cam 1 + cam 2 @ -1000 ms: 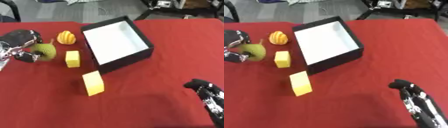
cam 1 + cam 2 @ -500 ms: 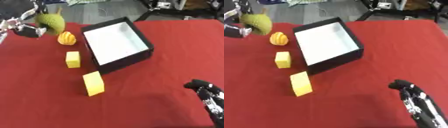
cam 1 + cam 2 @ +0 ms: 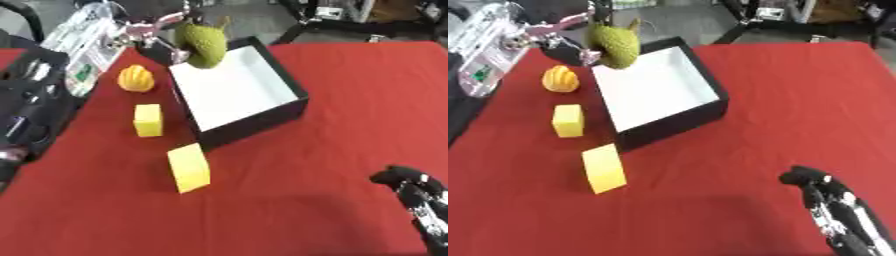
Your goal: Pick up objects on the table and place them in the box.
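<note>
A: Where does the left hand [image 3: 566, 42] stand?

B: At the upper left of the frame, fingers curled round the green fruit [image 3: 614, 46]. The fruit hangs in the air over the far-left corner of the box [image 3: 710, 107], partly above the white floor and partly above the wall.

A: So the step in hand looks like the drop into the box?

B: That is the fair reading. To do it well the hand should carry the fruit further toward the middle of the frame, until the whole fruit sits over the white floor, clear of the black wall. Then it should lower the fruit close to the floor before the fingers open. The fruit is rounded and would likely roll or bounce if let go from high up.

A: Any risk nearby?

B: The wall is the main one. Released where it hangs now, the fruit could clip the rim and tumble out onto the red desk [image 3: 332, 80]. The arm also passes above the orange fruit [image 3: 136, 78], so it should stay high on the way.

A: What waits on the desk?

B: The orange fruit at left, near the box. Below it lies a small yellow block [image 3: 148, 120], and lower still a larger yellow block [image 3: 190, 167], just off the box's near corner. All three are apart from one another.

A: And the right hand [image 3: 829, 202]?

B: It rests idle at the lower right, and whether its fingers are straight or curled cannot be told.
</note>
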Motion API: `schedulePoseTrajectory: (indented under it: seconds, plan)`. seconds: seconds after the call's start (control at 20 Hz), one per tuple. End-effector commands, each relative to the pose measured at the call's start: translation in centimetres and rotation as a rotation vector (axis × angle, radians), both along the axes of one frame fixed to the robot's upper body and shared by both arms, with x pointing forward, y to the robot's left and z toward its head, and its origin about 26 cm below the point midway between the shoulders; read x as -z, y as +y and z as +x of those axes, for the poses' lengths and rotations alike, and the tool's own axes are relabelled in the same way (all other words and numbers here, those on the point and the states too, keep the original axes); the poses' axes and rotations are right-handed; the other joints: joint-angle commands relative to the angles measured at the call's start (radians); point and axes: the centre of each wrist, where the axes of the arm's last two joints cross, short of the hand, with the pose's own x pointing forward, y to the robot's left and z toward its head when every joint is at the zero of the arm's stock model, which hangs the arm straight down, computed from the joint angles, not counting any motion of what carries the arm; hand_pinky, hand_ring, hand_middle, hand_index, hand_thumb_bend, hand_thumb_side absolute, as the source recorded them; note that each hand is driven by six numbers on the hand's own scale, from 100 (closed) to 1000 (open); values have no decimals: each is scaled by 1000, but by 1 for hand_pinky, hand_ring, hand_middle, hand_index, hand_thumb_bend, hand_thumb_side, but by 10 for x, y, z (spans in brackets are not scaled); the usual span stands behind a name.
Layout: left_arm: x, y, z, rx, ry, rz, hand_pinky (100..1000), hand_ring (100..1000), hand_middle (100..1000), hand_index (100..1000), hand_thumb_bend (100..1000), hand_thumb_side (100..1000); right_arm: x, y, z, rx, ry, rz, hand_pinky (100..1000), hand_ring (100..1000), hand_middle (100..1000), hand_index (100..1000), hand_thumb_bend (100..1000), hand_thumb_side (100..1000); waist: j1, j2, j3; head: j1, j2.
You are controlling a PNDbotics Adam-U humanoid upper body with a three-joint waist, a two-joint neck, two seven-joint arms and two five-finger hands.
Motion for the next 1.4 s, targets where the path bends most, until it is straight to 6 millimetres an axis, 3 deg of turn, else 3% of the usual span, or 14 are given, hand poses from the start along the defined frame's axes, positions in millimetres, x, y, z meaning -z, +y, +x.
schedulePoseTrajectory:
  seconds: [0.05,0.2,0.3,0.35,0.45,0.55,0.75,0.95,1.15,1.25,1.4]
  plan:
    - [7,-14,11,7,-6,16,744,597,594,528,115,121,-3,0,1,-20,-10,-5,1000,804,713,808,100,523,-11,-21,-3,8,-2]
    - [25,-27,18,4,10,16,743,596,594,544,100,110,-3,1,1,-33,-10,-4,1000,804,713,808,100,523,-14,-19,-8,14,-2]
    - [36,-34,21,5,17,16,744,600,605,644,114,113,-3,2,1,-36,-11,-3,1000,803,713,808,100,523,-16,-18,-12,18,-2]
    - [39,-37,21,7,18,15,746,608,625,703,173,198,-2,2,1,-37,-10,-2,1000,804,713,808,100,523,-16,-18,-13,19,-2]
    - [44,-41,22,16,17,8,750,618,654,792,291,490,-2,2,1,-40,-10,-2,1000,804,713,808,100,523,-16,-18,-15,21,-2]
    - [46,-43,22,29,10,-1,755,629,680,884,407,703,-2,2,1,-42,-10,-2,1000,804,713,808,100,523,-15,-19,-16,20,-2]
    - [44,-43,20,42,-2,-12,759,640,702,946,517,860,-3,2,2,-40,-10,-1,1000,804,713,809,100,523,-14,-20,-16,17,-2]
    - [33,-34,20,22,-17,-22,769,658,723,973,567,936,-3,2,2,-39,-10,-2,1000,804,713,809,100,523,-13,-20,-14,12,-2]
    - [13,-15,19,-19,-46,-33,778,674,740,982,561,957,-3,1,2,-32,-9,-3,1000,804,714,809,100,523,-12,-21,-11,5,-2]
    - [-3,-3,15,-31,-68,-48,782,679,745,981,539,946,-2,0,2,-28,-8,-4,1000,804,714,809,100,523,-11,-22,-8,0,-2]
    - [-34,20,0,-28,-107,-76,789,678,745,967,423,825,-2,-1,2,-20,-7,-8,1000,804,714,809,100,523,-8,-23,0,-10,-2]
